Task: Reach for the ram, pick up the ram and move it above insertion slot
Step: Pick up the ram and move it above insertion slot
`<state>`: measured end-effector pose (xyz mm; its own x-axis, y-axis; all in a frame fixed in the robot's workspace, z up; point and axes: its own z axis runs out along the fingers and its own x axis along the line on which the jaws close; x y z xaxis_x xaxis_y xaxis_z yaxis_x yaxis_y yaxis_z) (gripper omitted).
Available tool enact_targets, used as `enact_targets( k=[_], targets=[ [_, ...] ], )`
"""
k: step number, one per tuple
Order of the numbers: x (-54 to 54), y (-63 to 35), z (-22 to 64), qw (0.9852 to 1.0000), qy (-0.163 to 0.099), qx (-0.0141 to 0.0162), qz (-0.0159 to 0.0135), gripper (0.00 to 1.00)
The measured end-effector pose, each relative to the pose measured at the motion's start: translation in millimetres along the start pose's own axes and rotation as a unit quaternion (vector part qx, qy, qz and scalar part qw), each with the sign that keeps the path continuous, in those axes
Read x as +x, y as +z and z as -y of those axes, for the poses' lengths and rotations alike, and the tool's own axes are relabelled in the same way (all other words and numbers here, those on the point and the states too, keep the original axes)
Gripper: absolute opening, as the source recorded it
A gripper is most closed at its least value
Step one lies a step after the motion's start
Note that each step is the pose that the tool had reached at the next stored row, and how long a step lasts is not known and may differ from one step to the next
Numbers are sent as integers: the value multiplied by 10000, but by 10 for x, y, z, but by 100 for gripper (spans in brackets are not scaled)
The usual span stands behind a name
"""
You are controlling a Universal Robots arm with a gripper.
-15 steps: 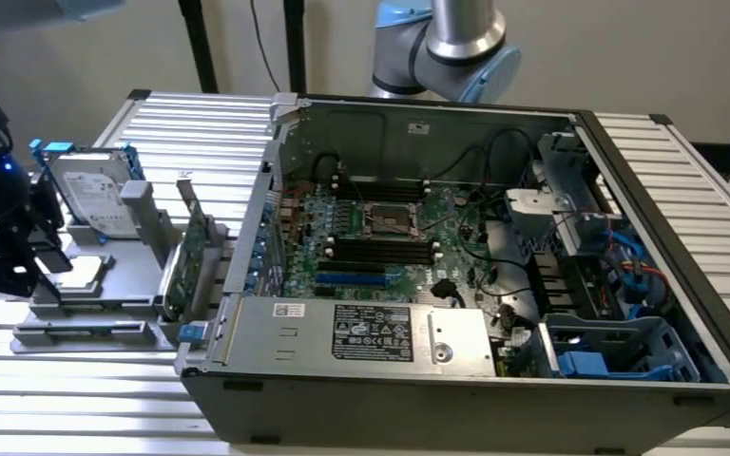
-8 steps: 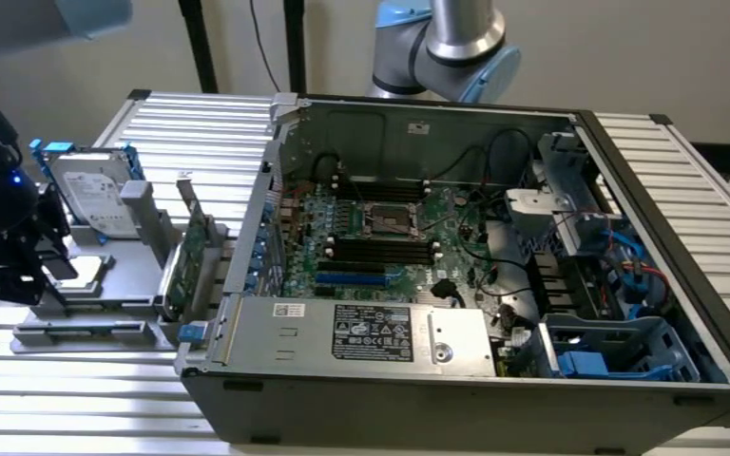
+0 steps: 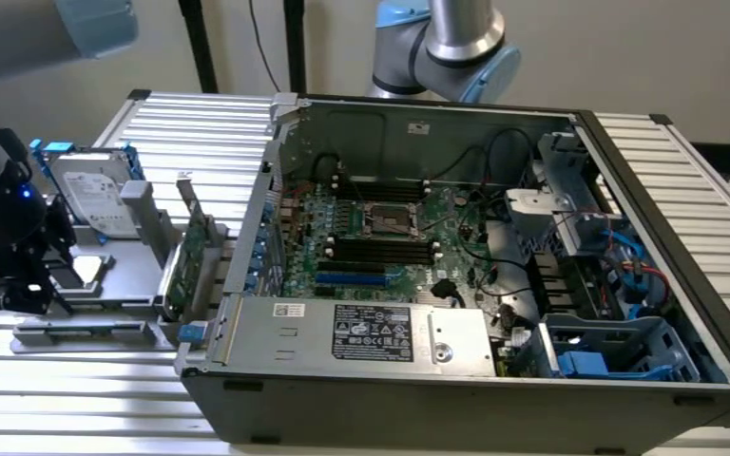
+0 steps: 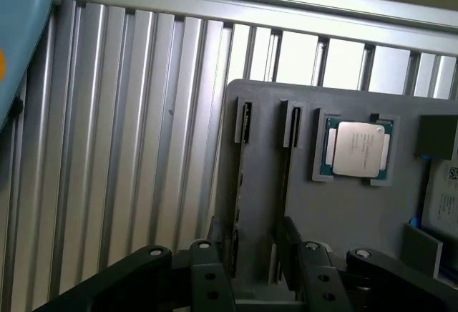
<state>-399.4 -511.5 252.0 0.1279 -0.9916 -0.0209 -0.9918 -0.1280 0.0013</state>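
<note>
The reach looks to be in hand: the gripper [image 4: 250, 247] hovers part open and empty over the grey parts holder [image 4: 343, 226], straddling what seems to be the ram [image 4: 237, 233], edge-on in its slot near the CPU [image 4: 356, 149], so a grasp calls for centring on that thin edge.

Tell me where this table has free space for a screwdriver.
Free: the front slats before the grey holder tray, and the side slats on the exterior view's right of the computer case. Crowded: the tray, near the pincer.
</note>
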Motion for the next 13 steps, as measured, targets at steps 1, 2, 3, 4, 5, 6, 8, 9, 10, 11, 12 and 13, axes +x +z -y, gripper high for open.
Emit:
enact_targets(
  k=[1, 2, 3, 4, 5, 6, 8, 9, 10, 11, 12, 13],
  targets=[
    [1, 18, 0, 10000, 1, 0, 0, 42],
    [3, 37, 0, 10000, 3, 0, 0, 42],
    [4, 54, 0, 10000, 5, 0, 0, 42],
    [5, 73, 0, 10000, 6, 0, 0, 42],
    [7, 91, 0, 10000, 8, 0, 0, 42],
    [8, 109, -1, 10000, 10, 0, 0, 42],
    [10, 146, 0, 10000, 13, 1, 1, 42],
    [11, 163, -1, 10000, 14, 0, 0, 42],
    [11, 182, -1, 10000, 16, 1, 0, 42],
    [12, 200, -1, 10000, 17, 0, 0, 42],
    [13, 218, -1, 10000, 18, 0, 0, 42],
    [14, 236, -1, 10000, 19, 0, 0, 42]
  ],
)
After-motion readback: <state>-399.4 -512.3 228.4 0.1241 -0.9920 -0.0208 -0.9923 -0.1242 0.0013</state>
